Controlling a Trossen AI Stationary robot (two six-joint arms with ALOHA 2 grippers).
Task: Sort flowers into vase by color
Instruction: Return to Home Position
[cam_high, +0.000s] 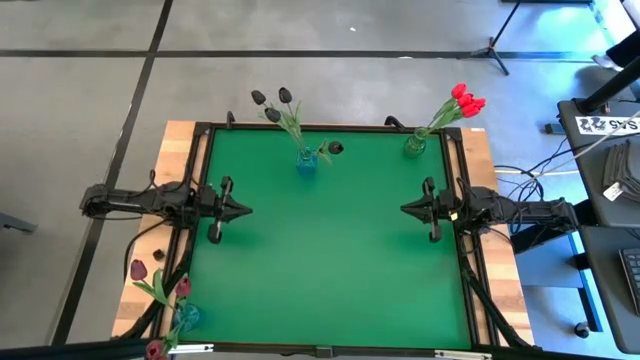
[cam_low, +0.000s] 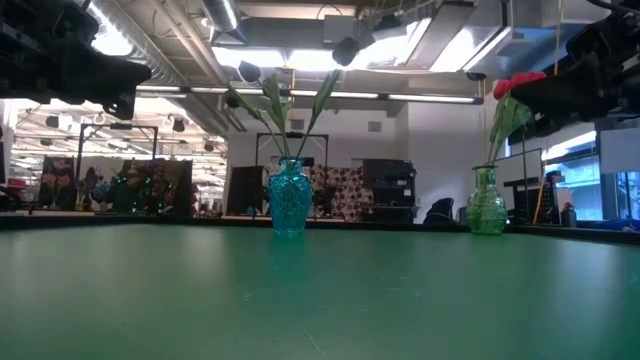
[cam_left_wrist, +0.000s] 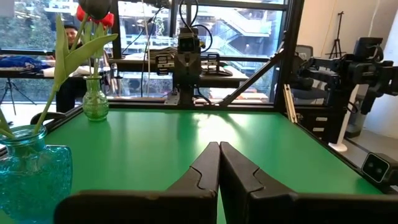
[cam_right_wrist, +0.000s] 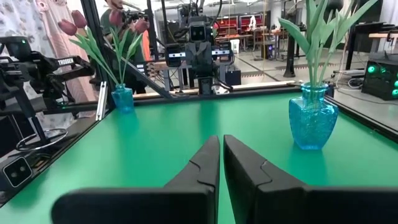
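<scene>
Left claw (cam_high: 246, 210) and right claw (cam_high: 405, 209), both pressed together and empty, are facing each other while the flowers (cam_high: 465, 100) are standing in vases (cam_high: 306, 163) at the bench (cam_high: 330, 260) edges, well apart.

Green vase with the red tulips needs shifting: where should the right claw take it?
Probably the narrow neck of the green vase, above its bulging body. Come level with the right claw across the open mat: the red tulips lean away from it.

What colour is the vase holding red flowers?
The vase is green, clearest in the low view.
</scene>
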